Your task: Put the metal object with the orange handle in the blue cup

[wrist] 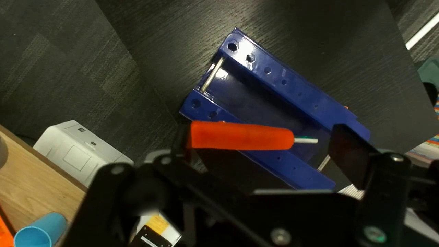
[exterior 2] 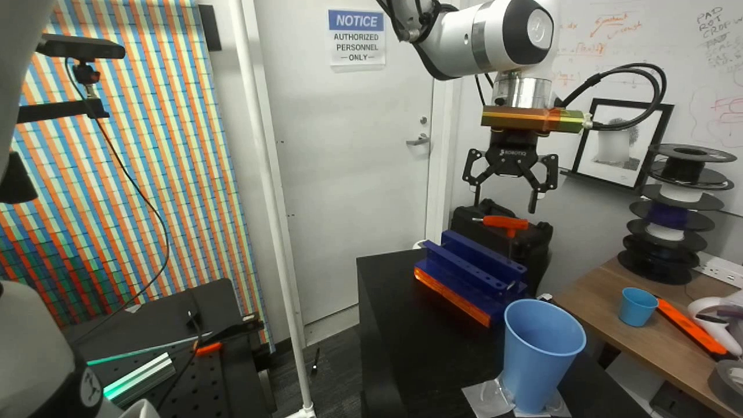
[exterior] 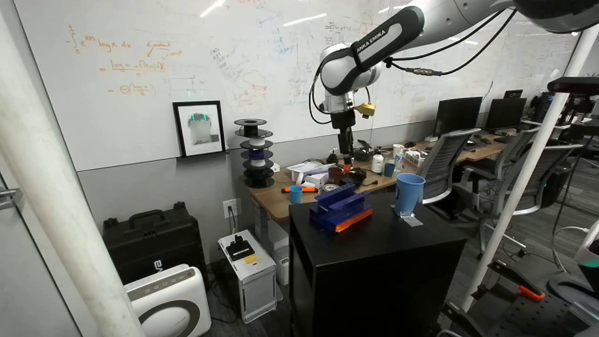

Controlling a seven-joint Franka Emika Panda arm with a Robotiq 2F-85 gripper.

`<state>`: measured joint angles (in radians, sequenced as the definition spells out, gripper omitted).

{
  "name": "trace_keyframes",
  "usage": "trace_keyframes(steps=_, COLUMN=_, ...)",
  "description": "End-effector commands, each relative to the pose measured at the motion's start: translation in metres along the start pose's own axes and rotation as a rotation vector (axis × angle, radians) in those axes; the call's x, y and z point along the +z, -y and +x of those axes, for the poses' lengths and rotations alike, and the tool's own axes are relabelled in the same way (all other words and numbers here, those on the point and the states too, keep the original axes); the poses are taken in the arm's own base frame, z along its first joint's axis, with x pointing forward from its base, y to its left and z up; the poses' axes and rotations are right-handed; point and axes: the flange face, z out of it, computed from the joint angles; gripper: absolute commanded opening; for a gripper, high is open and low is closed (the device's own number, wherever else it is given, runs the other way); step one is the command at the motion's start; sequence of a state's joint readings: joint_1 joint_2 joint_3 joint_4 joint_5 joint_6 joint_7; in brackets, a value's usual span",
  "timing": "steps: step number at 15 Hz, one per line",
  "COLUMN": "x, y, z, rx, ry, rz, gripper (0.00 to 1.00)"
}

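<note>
Claw (exterior 2: 505,204): spread, its two fingertips well apart and pointing down. In the wrist view, the orange handle of the T-handle hex key (exterior 2: 504,223) lies across the gap between the fingertips. In an exterior view, the fingertips are just above handle level; contact with the handle cannot be told.

T-handle hex key: upright at the tool rack (exterior 2: 464,270). The handle is roughly horizontal at the top, a short metal stub projects from one end, and the slim shaft runs down to the far rail. How deep the shaft sits is too small to tell.

The tool rack is dark blue, with two parallel rails bearing rows of holes and an orange strip along its near side. It rests on the black worktop (exterior 2: 429,348).

The light-blue cup (exterior 2: 540,357) stands upright on the same worktop, to the right of the rack in both exterior views. Clear tape (exterior 2: 487,399) lies at its base.

A small blue cup (exterior 2: 635,307) stands on the wooden desk (exterior 2: 592,293), near a stack of filament spools (exterior 2: 676,217).
</note>
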<state>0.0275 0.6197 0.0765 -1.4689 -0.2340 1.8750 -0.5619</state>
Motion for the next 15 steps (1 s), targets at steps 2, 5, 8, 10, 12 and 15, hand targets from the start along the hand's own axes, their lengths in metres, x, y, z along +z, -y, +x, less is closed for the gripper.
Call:
trace_keyframes(steps=2, x=-0.006, y=-0.004, z=0.009, rx=0.168, ry=-0.094, rz=-0.029, gripper=1.00)
trace_keyframes(steps=5, x=-0.010, y=-0.007, z=0.008, rx=0.316, ry=-0.155, rz=-0.039, gripper=1.00)
trace_keyframes(steps=8, x=-0.014, y=-0.004, z=0.003, rx=0.468, ry=-0.212, rz=-0.052, gripper=1.00)
trace_keyframes(steps=10, x=-0.013, y=0.005, z=0.001, rx=0.574, ry=-0.246, rz=-0.055, gripper=1.00)
trace_keyframes(steps=12, x=-0.010, y=0.021, z=-0.002, rx=0.678, ry=-0.279, rz=-0.055, gripper=1.00)
trace_keyframes(steps=15, x=-0.008, y=0.047, z=-0.005, rx=0.826, ry=-0.353, rz=-0.054, gripper=1.00)
